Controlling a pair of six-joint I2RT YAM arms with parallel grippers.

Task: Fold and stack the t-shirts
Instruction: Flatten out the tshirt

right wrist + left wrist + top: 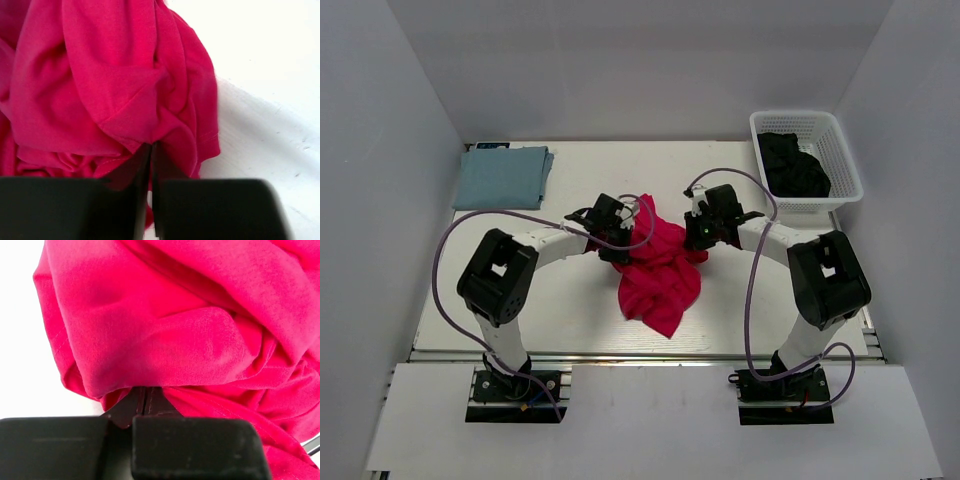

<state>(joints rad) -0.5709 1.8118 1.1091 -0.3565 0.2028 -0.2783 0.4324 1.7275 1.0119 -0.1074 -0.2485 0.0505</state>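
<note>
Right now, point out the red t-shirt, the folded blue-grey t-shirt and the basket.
red t-shirt point(660, 285): top view, lower crumpled part.
blue-grey t-shirt point(503, 177): top view, its middle.
basket point(817, 205): top view, front wall.

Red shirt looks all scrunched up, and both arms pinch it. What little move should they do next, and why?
Probably lift a little and pull apart. The left end effector and right end effector are each shut on a fold of the red shirt, close together, and the cloth between them is bunched. Spreading should flatten it for folding.
</note>
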